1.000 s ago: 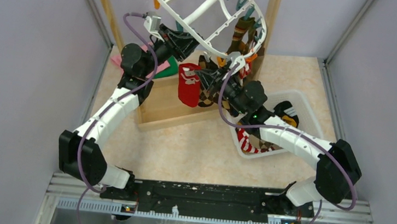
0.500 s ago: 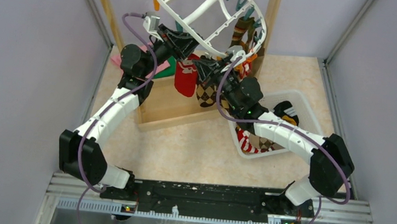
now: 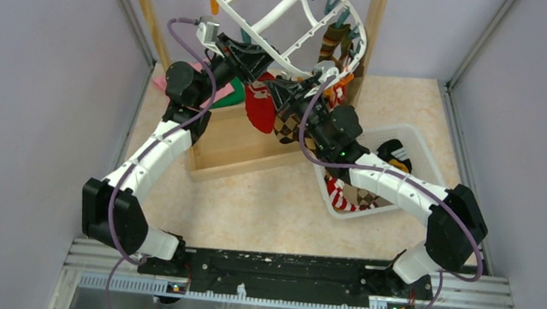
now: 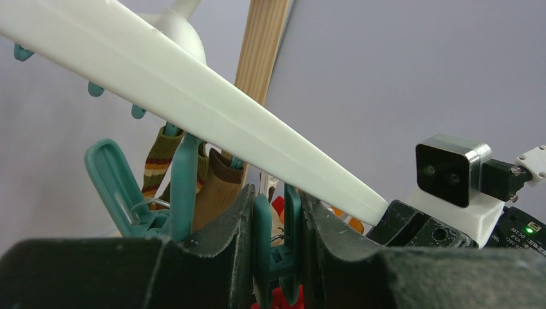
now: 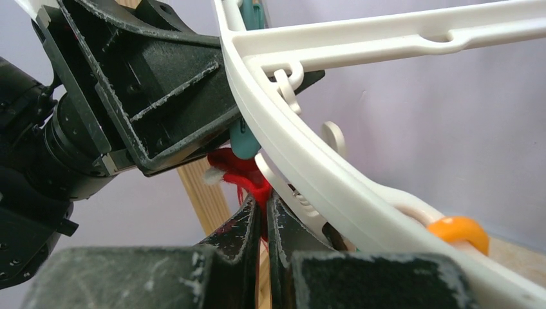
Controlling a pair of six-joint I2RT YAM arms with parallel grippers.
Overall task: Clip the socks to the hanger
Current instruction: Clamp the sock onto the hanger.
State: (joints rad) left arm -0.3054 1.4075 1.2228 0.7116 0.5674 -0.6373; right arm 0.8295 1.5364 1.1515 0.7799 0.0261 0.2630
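Top view taken from high up, behind arm bases (image 3: pixel 274 276), aimed down at whole table (image 3: pixel 266 199). Left wrist view taken very close, aimed up past left gripper fingers (image 4: pixel 219 251) at hanger (image 4: pixel 212 109). Right wrist view taken very close too, aimed up under hanger rim. Hanger seen in all three views. Left gripper fingers also seen in right wrist view; right wrist camera (image 4: pixel 451 168) seen in left wrist view.

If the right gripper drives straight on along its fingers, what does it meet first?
Likely the teal clip under the hanger rim, just past the red sock it pinches; depth is unclear.
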